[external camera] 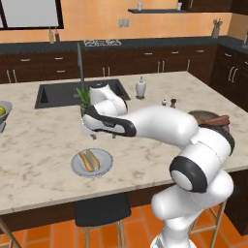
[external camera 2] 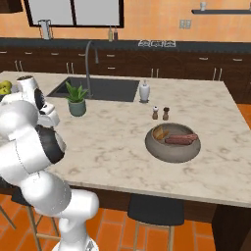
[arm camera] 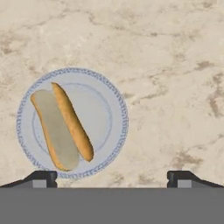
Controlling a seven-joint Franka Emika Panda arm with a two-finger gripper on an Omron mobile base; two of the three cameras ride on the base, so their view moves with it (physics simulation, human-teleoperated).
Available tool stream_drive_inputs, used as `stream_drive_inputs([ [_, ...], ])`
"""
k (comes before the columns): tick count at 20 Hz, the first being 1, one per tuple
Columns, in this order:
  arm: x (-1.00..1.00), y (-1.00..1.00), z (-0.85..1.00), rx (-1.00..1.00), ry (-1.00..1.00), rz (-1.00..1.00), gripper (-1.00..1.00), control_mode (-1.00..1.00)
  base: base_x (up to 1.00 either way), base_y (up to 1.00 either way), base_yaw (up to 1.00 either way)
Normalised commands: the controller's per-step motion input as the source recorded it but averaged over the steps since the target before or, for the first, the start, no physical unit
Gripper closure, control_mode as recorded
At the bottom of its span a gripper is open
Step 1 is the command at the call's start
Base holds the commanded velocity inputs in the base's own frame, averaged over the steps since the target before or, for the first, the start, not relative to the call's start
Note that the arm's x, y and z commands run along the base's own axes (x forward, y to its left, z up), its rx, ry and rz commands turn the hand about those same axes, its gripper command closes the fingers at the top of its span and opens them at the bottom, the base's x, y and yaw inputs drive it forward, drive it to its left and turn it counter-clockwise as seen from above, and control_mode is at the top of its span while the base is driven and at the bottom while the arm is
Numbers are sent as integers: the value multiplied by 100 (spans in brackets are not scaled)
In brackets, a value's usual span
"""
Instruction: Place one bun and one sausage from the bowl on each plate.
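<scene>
**Status: one bun on the near plate; sausages not yet served**

Landmark: the plate (external camera: 92,162), a round, flat white dish with a patterned blue rim, near the front edge of the mottled marble counter (external camera: 43,140).

1. On the plate lies one bun (arm camera: 61,127), long, split lengthwise, tan crust and pale cut face. No sausage lies beside it. Judged from this, the first plate is half served.
2. Above the plate, the gripper (arm camera: 112,177) hovers with its jaws spread wide and nothing between them.
3. Only one plate can be made out; where the second stands cannot be told.
4. Well to the right of the plate, the bowl (external camera 2: 172,142) sits on the counter: wide, shallow, dull grey-brown, thick-rimmed. It holds two dark red sausages (external camera 2: 181,139) and a tan bun (external camera 2: 161,132).
5. Beyond the plate stand a small potted plant (external camera 2: 76,99) and the dark sink (external camera 2: 100,88).

Remaining, by estimate: a sausage to this plate, then bun and sausage to the other.
</scene>
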Motion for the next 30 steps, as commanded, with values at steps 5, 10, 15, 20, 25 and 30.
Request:
stream_drive_inputs([
  [5,-1,-100,31,1,7,-29,-100,-100,0,0,0],
  [10,-6,-100,3,0,0,-35,-100,-100,0,0,0],
  [15,0,-100,8,0,0,-34,-100,-100,0,0,0],
  [20,1,-100,13,0,0,-38,-100,-100,0,0,0],
  [25,0,-100,5,0,-6,-36,-100,-100,0,0,0],
  [30,0,-100,0,0,-14,-32,-100,-100,0,0,0],
])
